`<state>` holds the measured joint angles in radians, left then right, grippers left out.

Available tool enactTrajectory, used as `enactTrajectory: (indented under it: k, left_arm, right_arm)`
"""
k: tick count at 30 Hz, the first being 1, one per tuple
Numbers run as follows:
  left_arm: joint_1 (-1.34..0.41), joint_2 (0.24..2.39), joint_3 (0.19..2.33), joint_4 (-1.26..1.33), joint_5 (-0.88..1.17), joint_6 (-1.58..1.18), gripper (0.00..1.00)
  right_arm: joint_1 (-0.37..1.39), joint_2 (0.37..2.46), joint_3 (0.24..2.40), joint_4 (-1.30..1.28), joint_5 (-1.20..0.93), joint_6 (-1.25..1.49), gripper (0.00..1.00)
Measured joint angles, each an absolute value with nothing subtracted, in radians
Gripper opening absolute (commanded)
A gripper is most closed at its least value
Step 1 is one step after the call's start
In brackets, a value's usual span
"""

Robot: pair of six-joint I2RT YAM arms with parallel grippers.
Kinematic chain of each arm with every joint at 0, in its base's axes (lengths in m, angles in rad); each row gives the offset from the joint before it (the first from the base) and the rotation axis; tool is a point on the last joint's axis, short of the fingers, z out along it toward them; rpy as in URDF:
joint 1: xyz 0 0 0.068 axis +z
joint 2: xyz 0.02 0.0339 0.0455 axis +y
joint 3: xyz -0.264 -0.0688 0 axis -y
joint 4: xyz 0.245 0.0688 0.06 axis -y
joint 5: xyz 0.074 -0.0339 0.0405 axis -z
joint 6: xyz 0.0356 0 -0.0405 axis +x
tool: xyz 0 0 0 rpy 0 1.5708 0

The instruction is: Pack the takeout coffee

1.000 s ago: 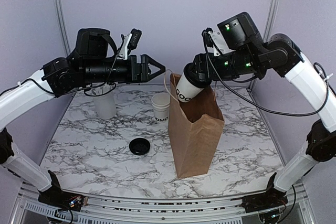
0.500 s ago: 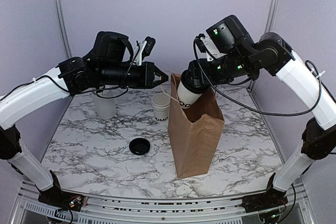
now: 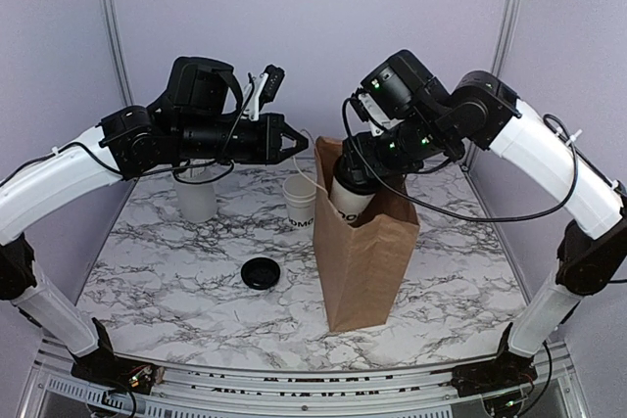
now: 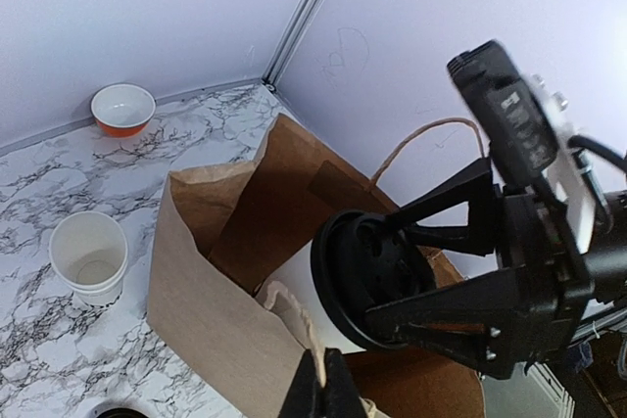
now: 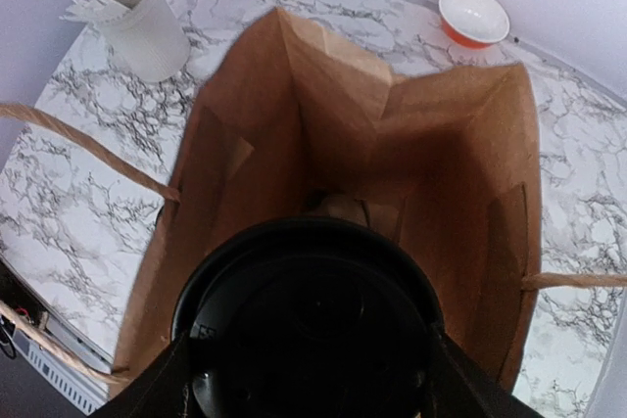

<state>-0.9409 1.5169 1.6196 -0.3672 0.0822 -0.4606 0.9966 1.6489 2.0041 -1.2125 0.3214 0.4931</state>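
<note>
Packing about half done: a loose lid lies toward the surface's front edge. To the right of it the bag stands open. The coffee is tilted partway into its mouth, gripped by the right tool. The left tool is closed at the bag's rim. Lowering and release remain.

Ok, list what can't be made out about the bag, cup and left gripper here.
- Right wrist view: the lid covers most of the floor of the bag. The pale shape beyond it is unidentifiable.
- Top view: the bag rim cuts off the lettering on the cup.
- Left wrist view: the left gripper runs off the bottom edge. It is shut, but whether it pinches the handle is unclear.
</note>
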Motion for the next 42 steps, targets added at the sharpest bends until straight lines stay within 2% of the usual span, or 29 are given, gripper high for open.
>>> enactTrajectory:
  k: [7,26,42]
  left_arm:
    - [-0.942,1.483,1.599,-0.371,0.065,-0.461,0.0]
    - [-0.942,1.473,1.567,-0.369,0.058,-0.461,0.0]
    - [-0.942,1.463,1.554,-0.368,0.036,-0.453,0.0]
  right_arm:
    - [0.974,1.647,1.905,-1.211,0.278,0.485,0.56]
    - [0.962,1.704,1.895,-1.185,0.225,0.443,0.54]
    - [0.96,1.703,1.757,-1.141,0.19,0.45,0.53]
